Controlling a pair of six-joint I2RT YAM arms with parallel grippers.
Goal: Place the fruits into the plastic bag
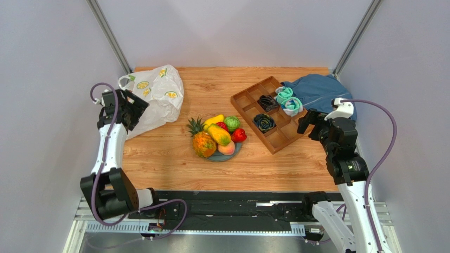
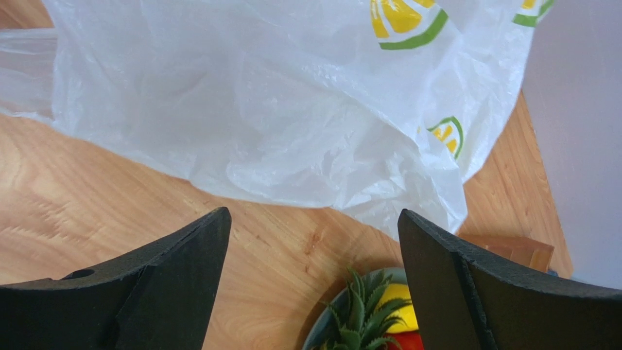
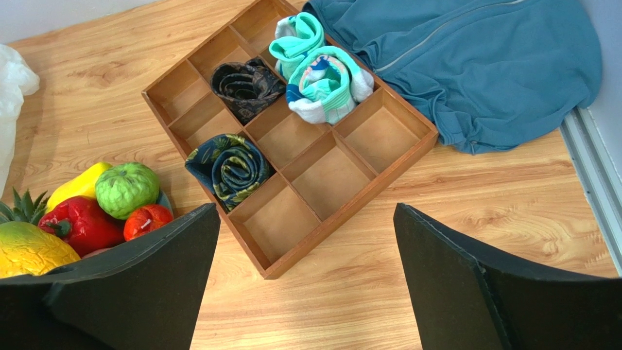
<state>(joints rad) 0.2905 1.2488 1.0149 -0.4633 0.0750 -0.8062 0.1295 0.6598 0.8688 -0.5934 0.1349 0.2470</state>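
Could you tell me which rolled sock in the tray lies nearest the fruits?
The dark leaf-patterned roll, at the tray's edge facing the fruits; the black roll and teal rolls sit farther back.

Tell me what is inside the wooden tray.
Rolled socks: two teal socks, a black sock, a patterned sock. The rest of the tray shows bare wood. What lies under the socks is covered.

Fruits (image 1: pixel 217 136) piled on grey plate (image 1: pixel 236 152) mid-table. Plastic bag (image 1: pixel 158 95) far left, left gripper (image 1: pixel 138 109) at its edge. Divided wooden tray (image 1: pixel 245 100) with rolled socks (image 1: pixel 288 100) right, blue cloth (image 1: pixel 317 89) behind; right gripper (image 1: pixel 305 122) beside tray.
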